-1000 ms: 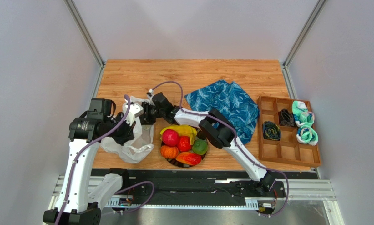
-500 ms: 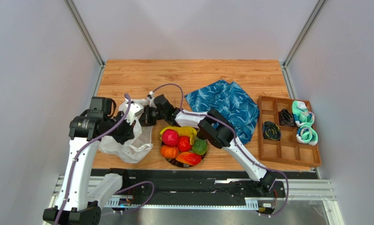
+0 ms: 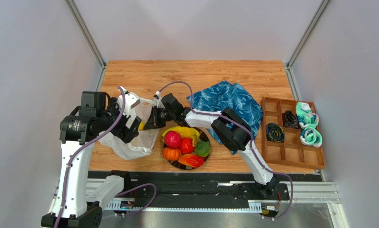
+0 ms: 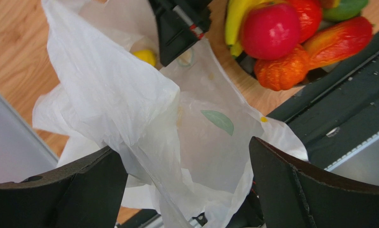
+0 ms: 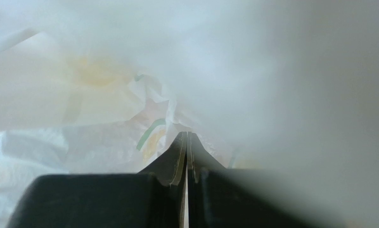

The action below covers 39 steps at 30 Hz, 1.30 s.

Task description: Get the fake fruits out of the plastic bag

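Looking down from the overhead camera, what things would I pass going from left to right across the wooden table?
plastic bag → black-rimmed plate piled with fake fruits → blue patterned cloth → wooden compartment tray

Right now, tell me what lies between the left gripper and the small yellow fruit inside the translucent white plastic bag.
Only crumpled folds of the plastic bag, between left gripper and yellow fruit; left wrist view.
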Tool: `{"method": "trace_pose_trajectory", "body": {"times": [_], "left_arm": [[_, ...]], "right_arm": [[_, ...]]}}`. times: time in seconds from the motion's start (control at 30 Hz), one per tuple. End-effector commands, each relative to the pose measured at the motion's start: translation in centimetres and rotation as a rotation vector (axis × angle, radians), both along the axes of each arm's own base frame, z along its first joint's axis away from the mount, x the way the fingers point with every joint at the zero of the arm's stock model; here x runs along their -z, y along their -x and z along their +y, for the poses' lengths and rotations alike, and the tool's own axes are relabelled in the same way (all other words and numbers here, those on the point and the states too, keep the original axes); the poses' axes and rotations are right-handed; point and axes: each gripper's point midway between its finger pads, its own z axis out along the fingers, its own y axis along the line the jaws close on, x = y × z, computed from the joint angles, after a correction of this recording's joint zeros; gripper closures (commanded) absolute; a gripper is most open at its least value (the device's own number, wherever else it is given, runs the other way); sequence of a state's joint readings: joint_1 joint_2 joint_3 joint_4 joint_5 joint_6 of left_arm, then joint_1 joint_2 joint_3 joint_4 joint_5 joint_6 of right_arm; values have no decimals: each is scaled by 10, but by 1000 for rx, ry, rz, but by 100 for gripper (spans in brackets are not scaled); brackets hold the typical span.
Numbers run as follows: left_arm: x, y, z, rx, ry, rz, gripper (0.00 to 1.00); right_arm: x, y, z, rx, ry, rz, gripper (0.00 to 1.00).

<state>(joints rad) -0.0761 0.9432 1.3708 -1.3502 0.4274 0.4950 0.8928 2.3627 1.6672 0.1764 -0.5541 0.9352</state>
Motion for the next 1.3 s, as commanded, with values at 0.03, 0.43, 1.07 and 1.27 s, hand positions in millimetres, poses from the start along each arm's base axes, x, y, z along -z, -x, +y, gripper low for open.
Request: {"method": "trace_pose_trajectory", "body": {"times": [0.03, 0.43, 1.07, 1.27], "left_arm": [[6, -32, 49, -372, -107, 25, 1], [-97, -93, 46, -450, 107, -229, 1], [41, -143, 138, -901, 60, 243, 1], [97, -147, 176, -1015, 3, 402, 1]], "right_arm": [[-45, 0, 2, -36, -7, -156, 96], [-33, 2, -21, -45, 110, -246, 97], [-56, 14, -30, -86, 133, -372, 99], [-73, 30, -15, -124, 97, -412, 92]]}}
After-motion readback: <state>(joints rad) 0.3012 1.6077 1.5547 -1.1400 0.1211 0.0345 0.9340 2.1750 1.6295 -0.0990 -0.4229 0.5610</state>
